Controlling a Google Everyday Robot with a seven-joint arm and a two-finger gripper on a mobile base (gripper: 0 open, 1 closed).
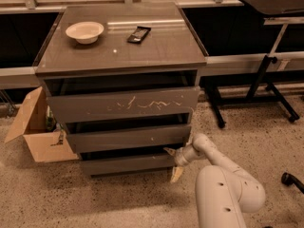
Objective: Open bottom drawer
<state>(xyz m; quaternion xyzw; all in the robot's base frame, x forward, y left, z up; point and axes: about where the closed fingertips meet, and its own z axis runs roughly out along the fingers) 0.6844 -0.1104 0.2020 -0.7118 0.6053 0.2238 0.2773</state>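
Note:
The bottom drawer point(124, 164) is the lowest and narrowest of three dark grey-brown fronts on the cabinet point(118, 56). It is plain and sticks out a little, with a dark gap above it. My gripper point(173, 163) is at the drawer's right end, on the white arm point(228, 189) that comes in from the lower right. Its fingers are spread. One fingertip point(169, 151) is at the front's top edge and the other is below its bottom corner.
Above it are the middle drawer point(128, 137) and the scratched top drawer point(123, 104), both slightly out. A white bowl point(84, 32) and a black device point(138, 33) lie on top. An open cardboard box point(35, 137) stands at the left, and a black stand's legs point(266, 89) at the right.

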